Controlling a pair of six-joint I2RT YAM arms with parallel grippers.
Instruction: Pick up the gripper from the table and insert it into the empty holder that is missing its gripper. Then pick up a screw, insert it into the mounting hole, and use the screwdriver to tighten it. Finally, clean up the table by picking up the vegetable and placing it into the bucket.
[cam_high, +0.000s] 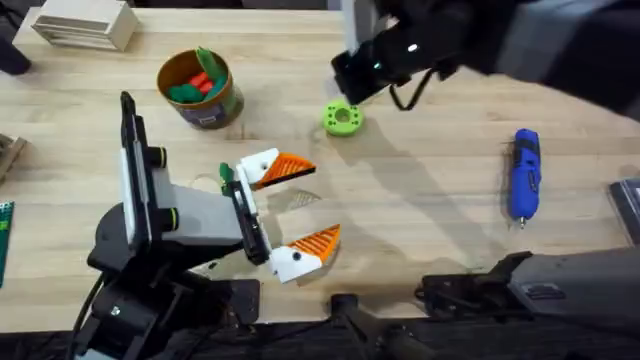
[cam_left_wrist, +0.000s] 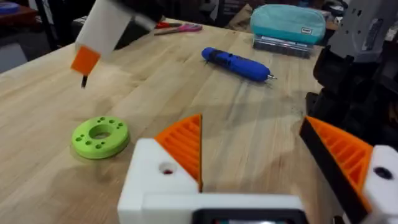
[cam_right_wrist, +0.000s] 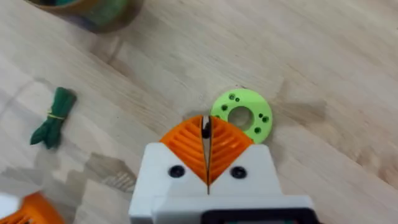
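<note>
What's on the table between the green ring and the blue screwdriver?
Nothing: in the overhead view the stretch from the green ring to the screwdriver is bare wood, crossed only by the raised right arm's shadow. The left wrist view agrees.

Left arm (cam_high: 150, 225) first: black base and joints, pale grey link covers, a green ring glowing at two joints. At its wrist runs a black jaw rail carrying the left gripper (cam_high: 300, 210), two white angular mounts tipped with orange ribbed wedge fingers (cam_high: 286, 167), each mount showing a small round screw hole. Over at one o'clock, the right arm (cam_high: 480, 40) is dark grey and black, a looped black cable hanging beneath. The right gripper (cam_right_wrist: 207, 146) has the same white mounts, two dark screw holes and orange ribbed pads (cam_right_wrist: 186, 144).
</note>
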